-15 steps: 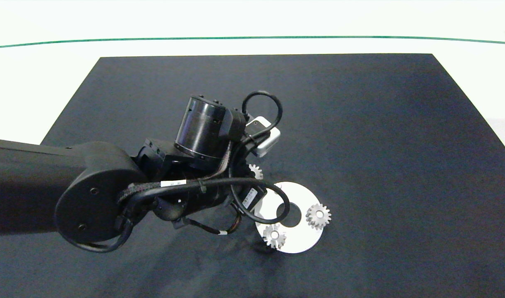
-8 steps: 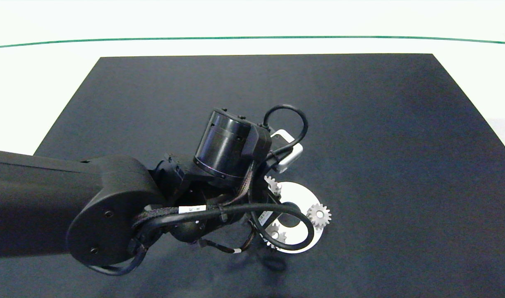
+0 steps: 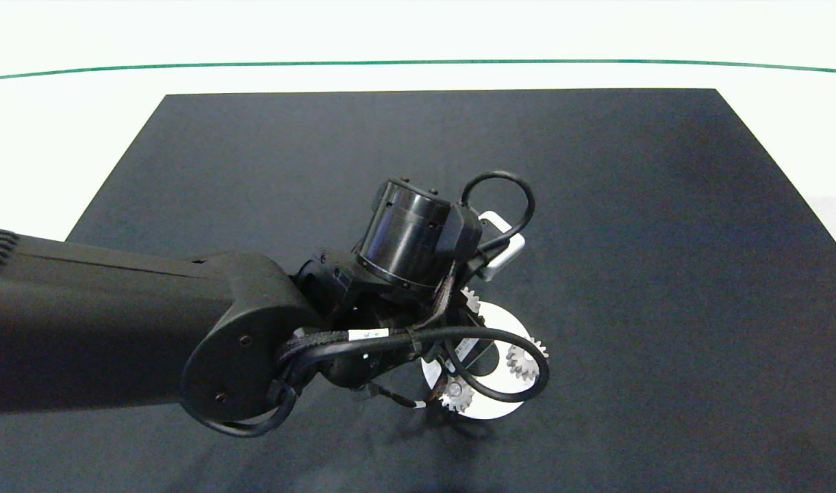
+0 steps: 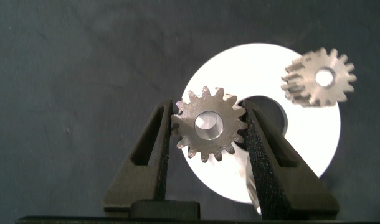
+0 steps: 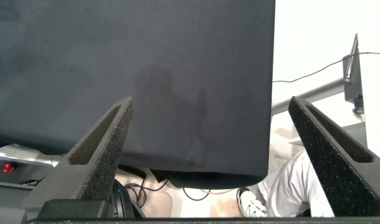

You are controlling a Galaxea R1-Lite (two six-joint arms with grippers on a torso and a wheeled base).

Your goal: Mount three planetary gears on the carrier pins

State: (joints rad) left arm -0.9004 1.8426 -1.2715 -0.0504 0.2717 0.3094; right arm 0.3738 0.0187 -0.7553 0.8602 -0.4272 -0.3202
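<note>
My left gripper (image 4: 209, 124) is shut on a small silver planetary gear (image 4: 190, 121), which it holds flat just above the white carrier disc (image 4: 305, 146), near its central hole. In the head view this gear (image 3: 470, 299) peeks out beside the wrist at the far rim of the disc (image 3: 503, 320). Two more gears sit on the disc, one on the right (image 3: 525, 361) and one at the front (image 3: 457, 395). The right one (image 4: 319, 76) shows a whitish pin in its hole. Any bare pin is hidden by the held gear and the fingers. My right gripper (image 5: 212, 155) is open and holds nothing.
The disc lies on a black mat (image 3: 596, 205) on a white table, with a green line (image 3: 418, 62) at the back. Cables of the left arm (image 3: 116, 335) loop over the disc. Beyond the mat edge, a person's shoe (image 5: 249, 202) shows in the right wrist view.
The left arm has carried the held gear to the right and forward, from beside the disc's far left rim to over the disc. The two seated gears have not moved.
</note>
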